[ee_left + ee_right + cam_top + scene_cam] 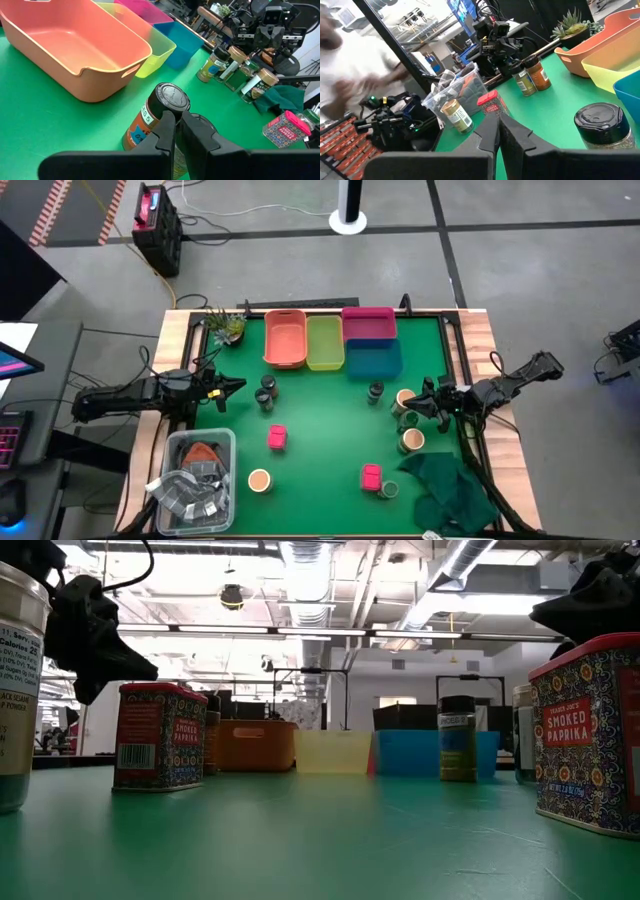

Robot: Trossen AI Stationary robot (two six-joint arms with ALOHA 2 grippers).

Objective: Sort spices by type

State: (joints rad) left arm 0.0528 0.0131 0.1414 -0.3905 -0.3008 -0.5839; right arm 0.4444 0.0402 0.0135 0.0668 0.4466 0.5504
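Observation:
My left gripper [238,387] hangs shut at the table's left, a short way left of two dark-capped jars [265,391]; the nearer one [170,100] stands just beyond its fingers. My right gripper [422,401] hangs shut at the right, by three jars, two of them tan-topped. A dark-capped jar [375,391] stands left of them, also in the right wrist view [600,125]. One pink box [277,437] and a tan-topped jar [259,480] stand left of centre. Another pink box [371,476] and a green-capped jar [389,490] stand near the front. All rest upright on their bases.
Four bins line the far edge: orange [286,340], yellow-green [324,343], pink [368,323] and blue [373,360]. A dark green cloth [450,492] lies at the near right corner, a clear tub [196,480] at the near left, and a small plant [228,327] at the far left.

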